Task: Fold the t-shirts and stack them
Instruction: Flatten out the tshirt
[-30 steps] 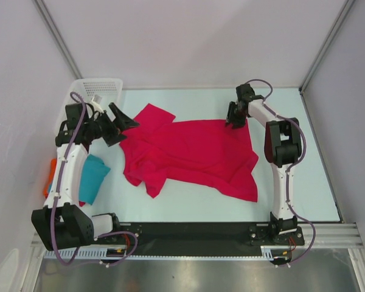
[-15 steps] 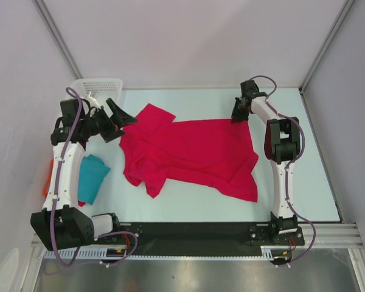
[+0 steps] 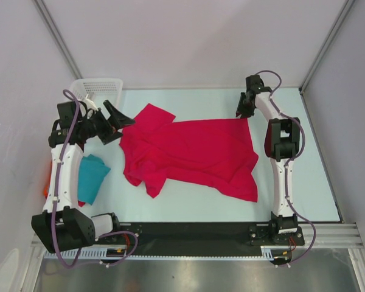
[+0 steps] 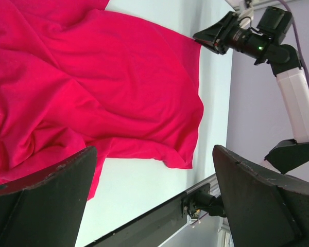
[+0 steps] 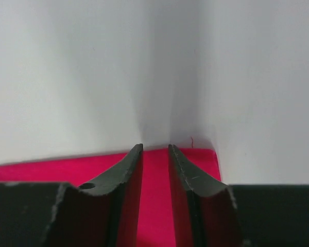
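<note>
Pretty bare setup tbh: plain lavender-grey walls point(image 3: 188, 42) all round, thin silver metal corner posts point(image 3: 56, 38), and a pale mint tabletop point(image 3: 304, 182). A black strip point(image 3: 194, 231) runs along its near edge, with a brushed steel ledge point(image 3: 201, 274) below. Soft, even light.

The left arm point(image 3: 62, 173) is raised along the table's left edge and bent inward at the elbow, so that the left gripper point(image 3: 123, 129) is pointed rightward. Its fingers point(image 4: 46, 198) are spread as wide as they go. The right arm point(image 3: 284, 176) is stretched up the right side toward the far edge and folded over at the elbow — the right gripper point(image 3: 241, 114) is angled down to the surface near the far-right corner. Its fingers point(image 5: 126, 172) are drawn close, with a narrow slit left between them — whether anything is pinched cannot be told.
</note>
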